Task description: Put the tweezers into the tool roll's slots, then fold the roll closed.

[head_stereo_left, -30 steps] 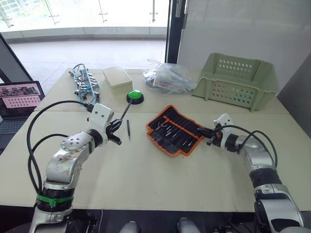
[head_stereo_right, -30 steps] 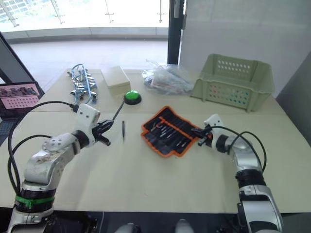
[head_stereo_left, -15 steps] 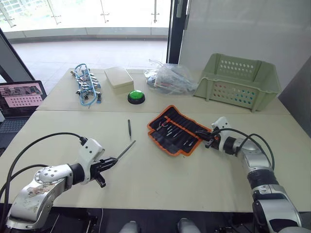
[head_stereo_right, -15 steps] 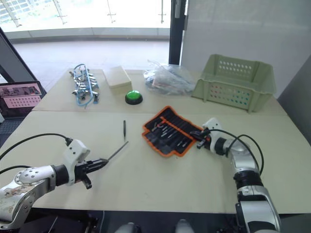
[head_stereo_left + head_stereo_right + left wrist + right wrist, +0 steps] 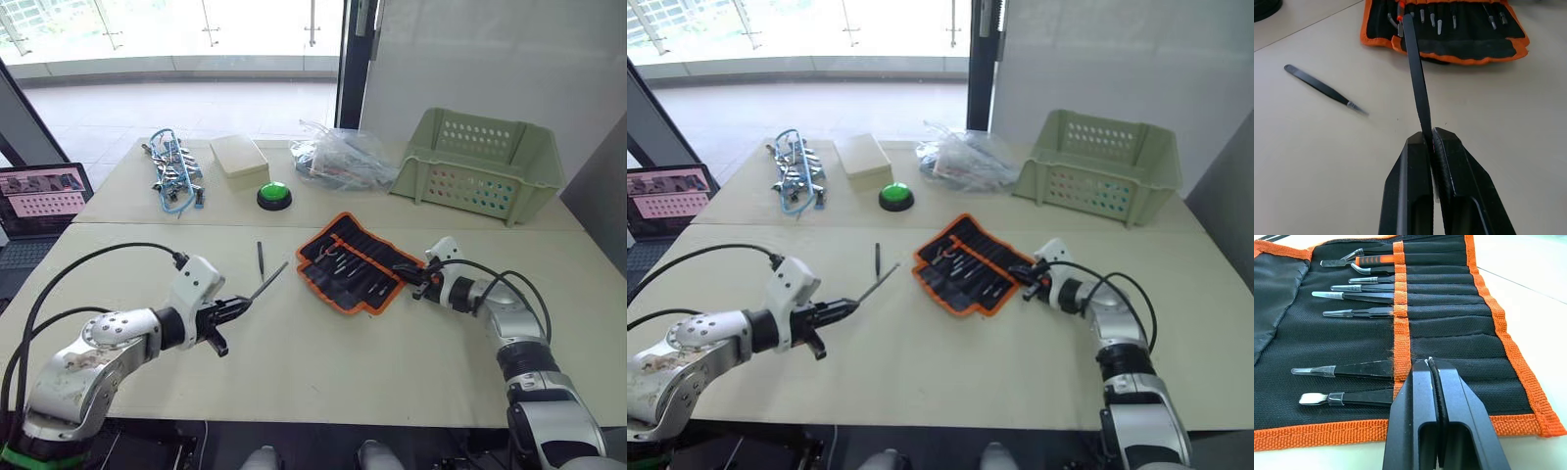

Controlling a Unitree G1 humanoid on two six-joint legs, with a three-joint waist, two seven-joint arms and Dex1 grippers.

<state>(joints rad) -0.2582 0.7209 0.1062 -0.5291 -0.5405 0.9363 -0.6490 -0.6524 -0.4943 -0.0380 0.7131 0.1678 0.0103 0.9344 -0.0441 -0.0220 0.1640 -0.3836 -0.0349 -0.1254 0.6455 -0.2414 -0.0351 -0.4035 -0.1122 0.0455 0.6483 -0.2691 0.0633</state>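
Observation:
The tool roll (image 5: pixel 355 260) lies open on the table, black with orange edging. Several tweezers (image 5: pixel 1362 296) sit in its slots (image 5: pixel 1449 313). My left gripper (image 5: pixel 235 308) is shut on one slim black tweezers (image 5: pixel 1416 73), which points toward the roll's near corner. A second loose tweezers (image 5: pixel 261 259) lies flat on the table just beyond it. My right gripper (image 5: pixel 1431 363) is shut, its tips over the pocket row at the roll's right edge (image 5: pixel 407 277). I cannot tell if it pinches fabric.
A pale green basket (image 5: pixel 477 162) stands at the back right. A clear plastic bag (image 5: pixel 338 157), a green button (image 5: pixel 274 194), a beige box (image 5: pixel 238 155) and a blue-silver tangle of clips (image 5: pixel 171 176) line the back. A laptop (image 5: pixel 39 201) sits at far left.
My left arm dropped back toward the near edge with the tweezers, then moved forward and right again toward the roll. The right gripper has stayed at the roll's edge.

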